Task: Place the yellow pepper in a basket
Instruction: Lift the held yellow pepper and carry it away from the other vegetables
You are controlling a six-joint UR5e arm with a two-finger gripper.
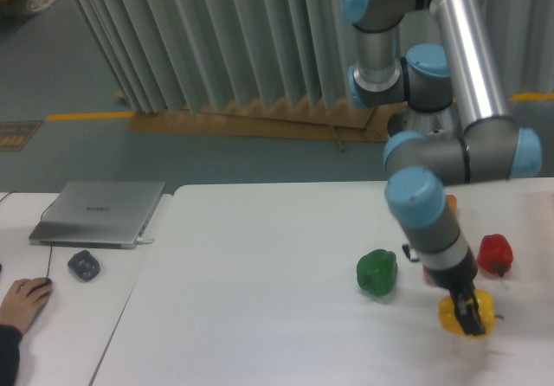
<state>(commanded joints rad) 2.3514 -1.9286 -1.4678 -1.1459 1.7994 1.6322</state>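
Note:
The yellow pepper [467,313] is held in the air above the white table [277,299] near its front right. My gripper [470,315] hangs right over it with its dark fingers down around the pepper; the fingers cover part of it. They are closed on it. No basket is in view.
A green pepper [377,273] lies left of the yellow one and a red pepper [495,254] behind it to the right. An orange thing [450,202] peeks out behind the arm. A closed laptop [99,213], a mouse [84,266] and a person's hand [24,300] are at the left.

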